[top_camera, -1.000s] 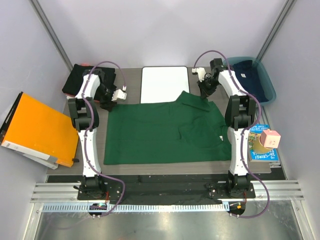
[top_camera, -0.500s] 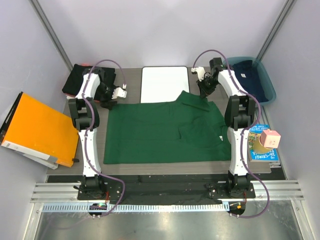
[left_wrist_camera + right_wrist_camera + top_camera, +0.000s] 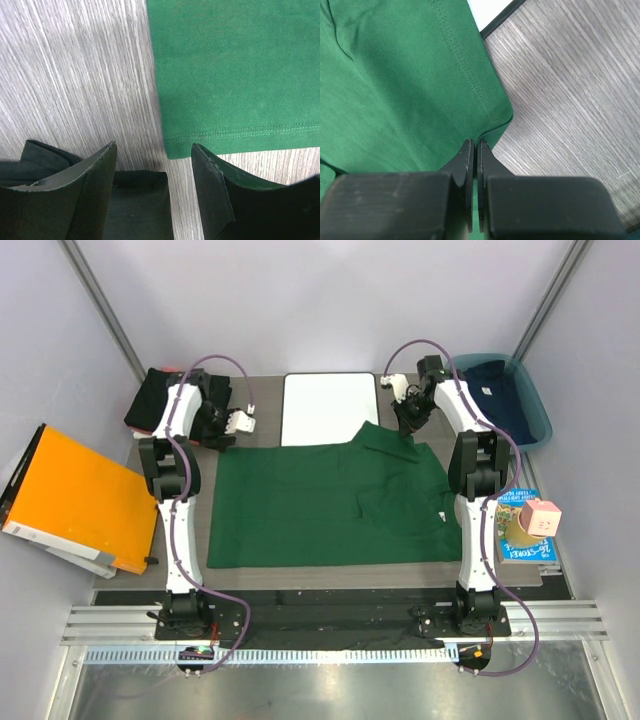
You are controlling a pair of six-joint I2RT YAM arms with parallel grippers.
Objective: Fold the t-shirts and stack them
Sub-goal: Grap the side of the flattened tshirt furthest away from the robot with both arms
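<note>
Right gripper (image 3: pixel 472 167): fingers are pressing together on the very edge of the dark green t-shirt (image 3: pixel 395 75), right at the rounded corner of a stitched hem. It is gripping only a thin lip of cloth.

Left gripper (image 3: pixel 154 155): jaws are standing spread and holding nothing. They are straddling the hem corner of the same shirt, with bare table (image 3: pixel 65 65) showing between them. I cannot tell whether the pads are touching the surface.

Overhead, the dark green t-shirt (image 3: pixel 330 505) is lying spread across the middle of the table, with a flap doubled over on its right side. The right gripper (image 3: pixel 408 420) is sitting at the far right corner, just beside the white board (image 3: pixel 328 408). The left gripper (image 3: pixel 238 423) is sitting at the far left corner. The navy t-shirt (image 3: pixel 500 400) is waiting in the teal bin (image 3: pixel 540 425); the black t-shirts (image 3: pixel 150 395) are lying folded at far left.

Risks, as judged:
- The right pinch is so shallow that the hem is likely to slip out under any pull.
- If the right arm is moving alone, the cloth will be dragging skewed and the doubled flap may open.
- The left jaws, closing from here, may be catching only the corner tip, or bare table.
</note>
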